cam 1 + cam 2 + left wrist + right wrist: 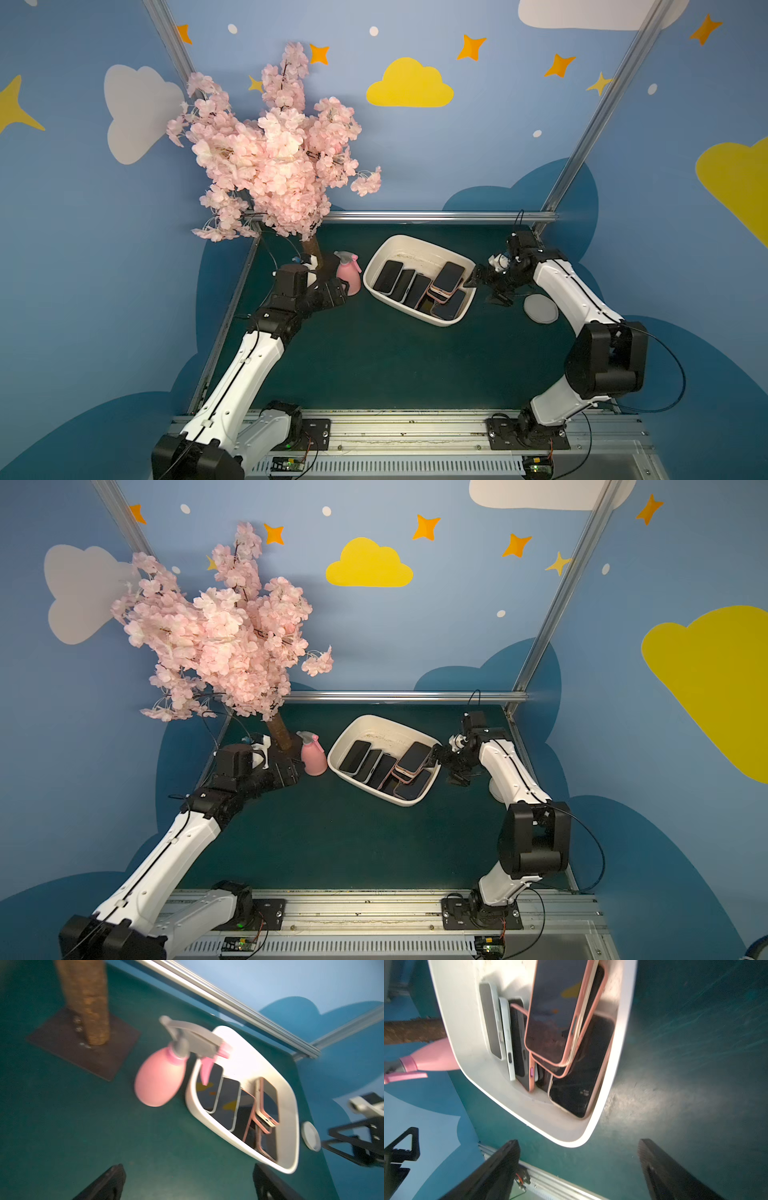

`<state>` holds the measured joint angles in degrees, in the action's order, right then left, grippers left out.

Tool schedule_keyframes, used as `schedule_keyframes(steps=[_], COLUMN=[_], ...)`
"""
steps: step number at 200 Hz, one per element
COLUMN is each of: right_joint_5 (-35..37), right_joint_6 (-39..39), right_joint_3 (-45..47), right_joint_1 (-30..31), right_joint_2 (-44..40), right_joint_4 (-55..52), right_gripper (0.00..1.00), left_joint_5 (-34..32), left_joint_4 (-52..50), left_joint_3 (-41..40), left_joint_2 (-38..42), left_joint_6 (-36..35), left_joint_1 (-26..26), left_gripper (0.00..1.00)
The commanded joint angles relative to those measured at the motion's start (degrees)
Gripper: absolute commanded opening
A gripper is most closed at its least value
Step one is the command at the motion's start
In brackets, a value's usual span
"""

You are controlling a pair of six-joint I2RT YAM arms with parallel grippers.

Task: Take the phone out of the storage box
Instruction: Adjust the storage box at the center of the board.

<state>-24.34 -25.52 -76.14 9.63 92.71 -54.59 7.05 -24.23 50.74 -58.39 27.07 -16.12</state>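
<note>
The cream-white storage box (419, 241) (384, 720) sits on the green mat toward the back, holding several dark-screened phones. A pink-cased phone (448, 276) (556, 1012) lies on top of the pile at the box's right end. My right gripper (484, 291) (578, 1147) hovers just outside the box's right end, open, with nothing between its fingers. My left gripper (337, 291) (188, 1169) is to the left of the box, near the spray bottle, open and empty. The box rim (291, 1105) also shows in the left wrist view.
A pink spray bottle (348, 276) (158, 1082) stands close to the box's left end. Behind it rises a pink blossom tree (270, 158) on a dark base plate (62, 1043). A grey round disc (540, 308) lies under the right arm. An aluminium rail (415, 216) borders the back.
</note>
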Motion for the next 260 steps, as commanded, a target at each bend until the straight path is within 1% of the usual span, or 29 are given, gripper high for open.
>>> schedule_keyframes(steps=[1, 19, 40, 57, 105, 113, 125, 144, 161, 186, 202, 232, 245, 260], right_joint_5=[1.0, 4.3, 6.2, 8.0, 12.0, 12.5, 13.2, 13.4, 11.9, 4.6, 2.5, 0.7, -1.2, 0.0], right_joint_6=[-2.1, -2.8, -3.4, -3.6, -4.0, -3.9, -3.7, -4.2, -4.5, -4.9, -5.9, -7.2, -8.4, -9.0], right_joint_3=[2.6, 5.3, 7.7, 8.0, 5.1, 4.7, 4.2, 3.8, 3.5, 4.5, 4.6, 3.5, 3.2, 2.0], right_joint_1=[4.0, 7.2, 9.7, 11.3, 11.7, 11.5, 11.3, 10.4, 9.0, 7.1, 6.2, 4.6, 3.8, 3.6], right_joint_2=[-0.1, -0.7, -0.1, 1.5, 6.2, 6.8, 7.7, 8.3, 8.5, 7.1, 7.0, 9.6, 10.6, 11.8], right_joint_4=[-5.4, -4.8, -3.9, -3.1, -2.1, -2.0, -2.0, -1.9, -1.6, 2.4, 3.4, 4.3, 5.5, 4.7], right_gripper=[0.91, 0.89, 0.85, 0.82, 0.73, 0.72, 0.67, 0.65, 0.65, 0.68, 0.69, 0.7, 0.69, 0.68], left_joint_5=[-1.5, -2.5, -2.7, -2.5, -0.1, 0.2, 0.6, 1.0, 0.9, 0.0, -0.6, -0.7, -0.6, -0.5], left_joint_4=[-6.3, -5.1, -3.3, -2.9, -1.7, -1.4, -1.4, -2.3, -3.0, -3.1, -2.8, -2.6, -2.8, -3.0], left_joint_3=[1.4, -0.1, -1.7, -1.4, 0.5, 0.7, 1.4, 2.3, 2.7, 1.6, 0.4, -0.9, -0.9, -0.8], left_joint_2=[0.3, -0.2, -1.6, -3.4, -9.1, -9.7, -10.3, -10.7, -10.1, -8.1, -6.7, -5.4, -5.2, -5.2], left_joint_6=[0.3, 1.9, 3.3, 2.6, -0.2, -0.5, -0.9, -1.9, -2.5, -2.8, -2.7, -2.7, -2.8, -2.9], left_joint_1=[-7.1, -11.5, -14.2, -15.8, -16.6, -16.6, -16.6, -16.6, -16.5, -16.5, -16.3, -15.5, -15.2, -14.8], left_gripper=[1.0, 1.0, 1.0, 1.0, 1.0, 1.0, 1.0, 1.0, 1.0, 1.0, 1.0, 1.0, 1.0, 1.0])
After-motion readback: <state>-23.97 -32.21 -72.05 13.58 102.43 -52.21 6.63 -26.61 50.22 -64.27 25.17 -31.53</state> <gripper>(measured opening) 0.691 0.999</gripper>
